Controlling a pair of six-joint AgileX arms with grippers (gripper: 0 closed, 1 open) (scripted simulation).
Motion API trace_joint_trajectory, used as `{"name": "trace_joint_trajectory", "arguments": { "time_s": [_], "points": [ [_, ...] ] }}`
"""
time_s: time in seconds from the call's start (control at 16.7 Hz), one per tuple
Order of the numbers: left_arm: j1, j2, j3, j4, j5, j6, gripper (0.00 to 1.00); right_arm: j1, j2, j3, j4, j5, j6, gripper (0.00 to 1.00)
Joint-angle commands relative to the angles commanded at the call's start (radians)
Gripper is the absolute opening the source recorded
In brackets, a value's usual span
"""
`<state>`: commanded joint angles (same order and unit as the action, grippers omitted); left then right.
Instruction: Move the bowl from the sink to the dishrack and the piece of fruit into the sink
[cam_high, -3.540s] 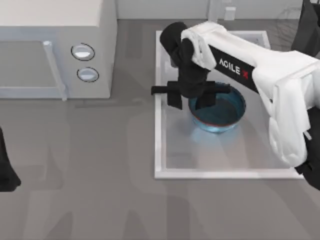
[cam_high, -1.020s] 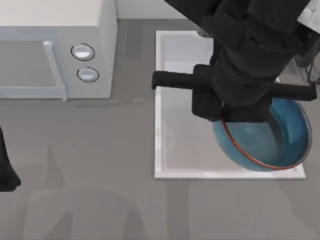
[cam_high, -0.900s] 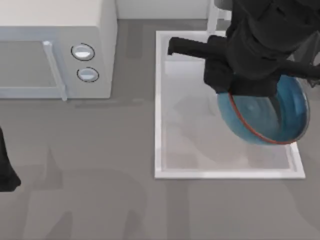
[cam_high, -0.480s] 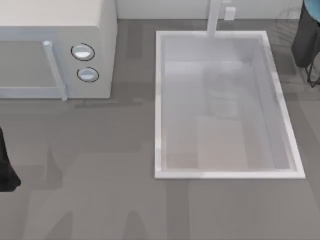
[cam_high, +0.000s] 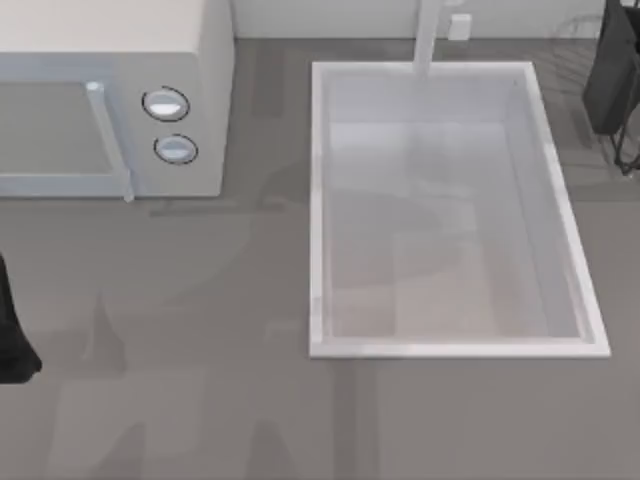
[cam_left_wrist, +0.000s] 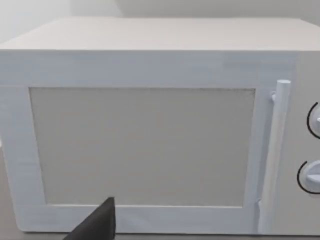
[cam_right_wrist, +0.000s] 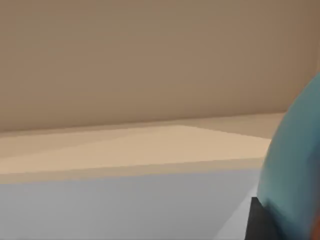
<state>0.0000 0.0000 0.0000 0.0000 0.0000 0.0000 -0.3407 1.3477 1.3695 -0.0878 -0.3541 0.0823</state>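
Right wrist view, bowl: the bowl (cam_right_wrist: 297, 165) shows as a curved blue wall close to the camera, raised in front of a plain beige wall and a pale ledge.
Right gripper: the right gripper (cam_right_wrist: 259, 222) is clamped on the bowl; a dark finger lies right against the blue wall.
Right arm: the right arm (cam_high: 618, 75) is out of the top view.
Dishrack: the dishrack (cam_high: 578, 30) is a faint set of grey wire loops at the worktop's back right corner, partly cut off by the top view's edge; whether the bowl touches it cannot be told.
Sink: the sink (cam_high: 316, 210) is a white rectangular basin in the right half of the worktop, its pale floor and walls in plain sight.
Faucet: the faucet post (cam_high: 428, 35) stands upright at the middle of the sink's back rim.
Microwave: the microwave (cam_high: 100, 60) sits at the back left corner, well apart from the sink, its two round knobs (cam_high: 166, 104) on the side nearer the sink and its door handle (cam_left_wrist: 279, 150) upright beside them.
Worktop: the worktop (cam_high: 200, 400) is grey.
Left arm: the left arm (cam_high: 12, 340) rests at the left edge, facing the microwave door.
Left gripper: the left gripper (cam_left_wrist: 97, 226) shows as a dark tip low before the door; its grip state cannot be told.
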Motion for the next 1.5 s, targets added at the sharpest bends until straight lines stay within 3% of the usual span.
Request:
{"name": "trace_joint_trajectory", "arguments": {
  "time_s": [0.18,0.72,1.26,1.5],
  "points": [
    [0.000,0.000,0.000,0.000,0.000,0.000,1.00,-0.074,-0.036,-0.043,0.076,-0.040,-0.062,0.00],
    [0.000,0.000,0.000,0.000,0.000,0.000,1.00,-0.075,0.016,-0.064,0.148,-0.021,-0.067,0.00],
    [0.000,0.000,0.000,0.000,0.000,0.000,1.00,-0.006,0.343,-0.286,0.732,0.053,-0.067,0.00],
    [0.000,0.000,0.000,0.000,0.000,0.000,1.00,0.029,0.438,-0.379,0.893,0.074,-0.066,0.00]
  ]
}}
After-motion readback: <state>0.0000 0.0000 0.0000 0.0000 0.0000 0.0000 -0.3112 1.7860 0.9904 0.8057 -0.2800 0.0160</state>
